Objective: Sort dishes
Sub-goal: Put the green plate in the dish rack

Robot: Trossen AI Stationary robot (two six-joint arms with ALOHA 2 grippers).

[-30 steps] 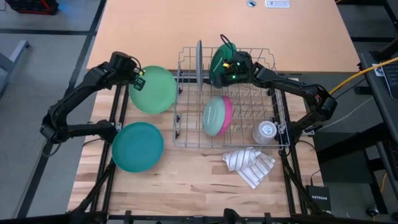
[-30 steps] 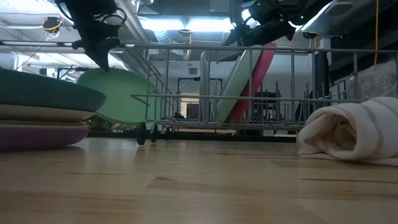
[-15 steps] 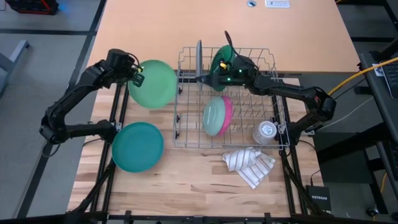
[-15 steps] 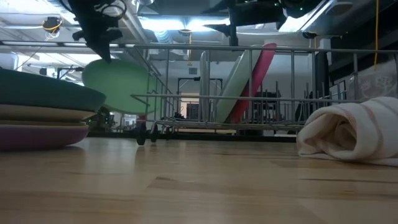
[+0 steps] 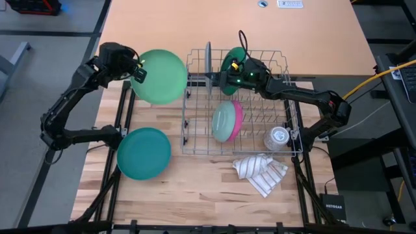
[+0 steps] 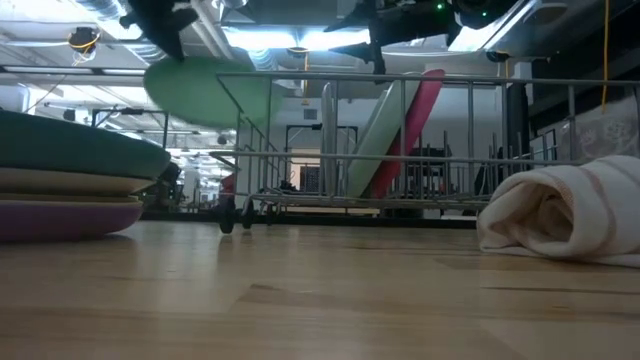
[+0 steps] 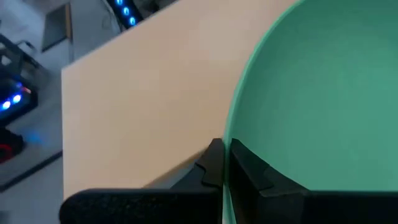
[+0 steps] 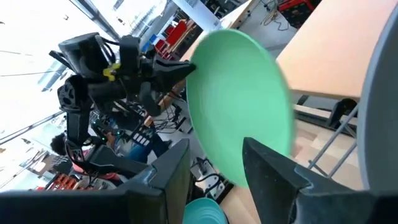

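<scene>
My left gripper (image 5: 135, 70) is shut on a light green plate (image 5: 160, 77), held in the air left of the wire dish rack (image 5: 242, 140); the plate (image 6: 205, 90) shows high up in the low view. My right gripper (image 8: 217, 174) stands open and level above the rack's far left part (image 5: 207, 80), pointing at the plate (image 8: 239, 130), with nothing between its fingers. In the rack, a grey plate (image 5: 208, 60), a dark green dish (image 5: 229, 60) and a light green and a pink dish (image 5: 227, 121) stand on edge. A teal plate (image 5: 143, 153) tops a stack at the near left. My left gripper pinches the plate's rim (image 7: 227, 134) on its left side between its two fingers (image 7: 212, 167), one on each face. The fingers come from the table's left, slanting a little down. The plate is lifted clear of the table, its hollow face up, somewhat tilted.
A clear glass cup (image 5: 278, 138) sits in the rack's near right corner. A striped white cloth (image 5: 260, 173) lies rolled on the table in front of the rack. Bare wooden table lies beyond the rack at the far side (image 5: 195, 26).
My left gripper has risen and gone a little toward the far edge with the light green plate, which has tipped a little nearer level. My right gripper has tipped its fingers up to level and turned toward the table's left, then kept still.
</scene>
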